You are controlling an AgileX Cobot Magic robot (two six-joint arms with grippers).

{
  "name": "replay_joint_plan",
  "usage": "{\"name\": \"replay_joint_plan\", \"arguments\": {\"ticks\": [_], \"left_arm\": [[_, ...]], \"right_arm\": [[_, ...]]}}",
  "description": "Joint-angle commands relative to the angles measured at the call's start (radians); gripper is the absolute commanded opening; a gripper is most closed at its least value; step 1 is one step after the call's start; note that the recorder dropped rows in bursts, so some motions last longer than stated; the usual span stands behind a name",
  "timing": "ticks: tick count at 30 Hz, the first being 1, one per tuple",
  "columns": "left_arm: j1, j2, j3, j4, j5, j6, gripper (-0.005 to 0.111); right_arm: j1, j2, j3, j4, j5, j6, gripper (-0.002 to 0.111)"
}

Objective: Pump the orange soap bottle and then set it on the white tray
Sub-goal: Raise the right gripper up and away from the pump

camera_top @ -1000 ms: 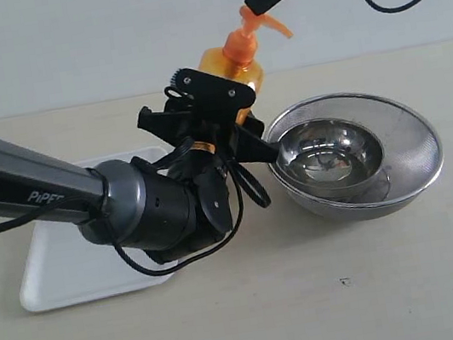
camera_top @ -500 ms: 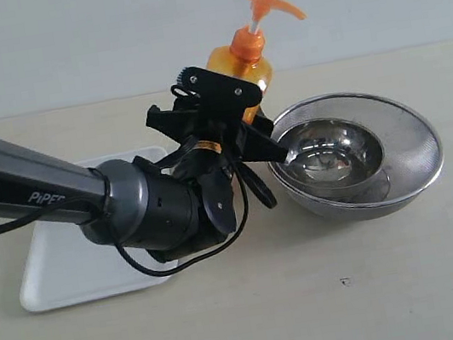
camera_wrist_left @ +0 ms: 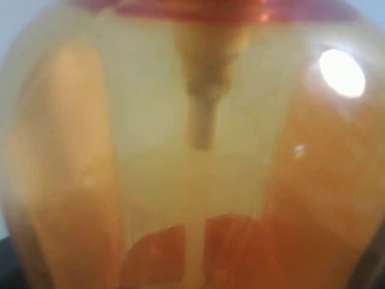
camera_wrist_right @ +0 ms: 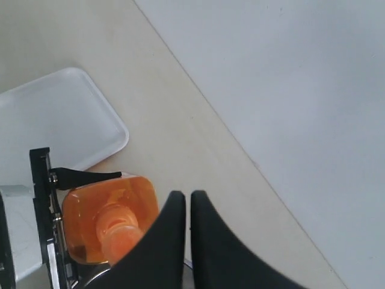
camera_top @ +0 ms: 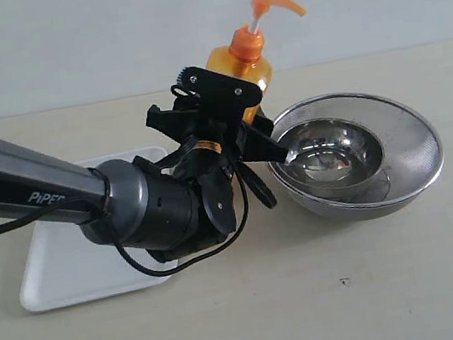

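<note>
The orange soap bottle (camera_top: 246, 65) stands upright beside the bowl, its pump head (camera_top: 272, 0) raised on the white stem. My left gripper (camera_top: 232, 107) is shut on the bottle's body; in the left wrist view the translucent bottle (camera_wrist_left: 198, 150) fills the frame and hides the fingers. My right gripper (camera_wrist_right: 187, 203) hangs above the bottle (camera_wrist_right: 108, 220), jaws shut with nothing between them, and is out of the exterior view. The white tray (camera_top: 57, 270) lies flat to the left of the bottle, partly behind my left arm, and shows as a rounded corner of the tray (camera_wrist_right: 66, 117) in the right wrist view.
A round steel mesh bowl (camera_top: 405, 129) with a smaller shiny steel bowl (camera_top: 331, 149) inside sits right of the bottle, close to it. My left arm (camera_top: 32, 192) reaches across the tray's right part. A pale wall stands behind the table.
My right gripper has lifted off the pump head and left the exterior view upward. The pump head has sprung up. The bottle and left gripper shifted slightly right, then held still.
</note>
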Motion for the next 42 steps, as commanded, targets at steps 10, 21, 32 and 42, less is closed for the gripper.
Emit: {"name": "replay_joint_plan", "arguments": {"ticks": [10, 21, 32, 42], "left_arm": [[-0.012, -0.012, -0.013, 0.025, -0.040, -0.007, 0.005], [-0.012, -0.012, -0.013, 0.025, -0.040, -0.007, 0.005], [-0.012, -0.012, -0.013, 0.025, -0.040, -0.007, 0.005], [-0.012, -0.012, -0.013, 0.021, -0.040, -0.007, 0.005]], "right_arm": [[-0.001, -0.024, -0.002, -0.012, 0.001, 0.026, 0.000], [-0.001, -0.024, 0.150, 0.025, 0.001, 0.004, 0.000], [-0.001, -0.024, 0.274, 0.102, 0.001, -0.117, 0.000], [-0.001, -0.048, 0.274, 0.080, 0.001, -0.125, 0.000]]}}
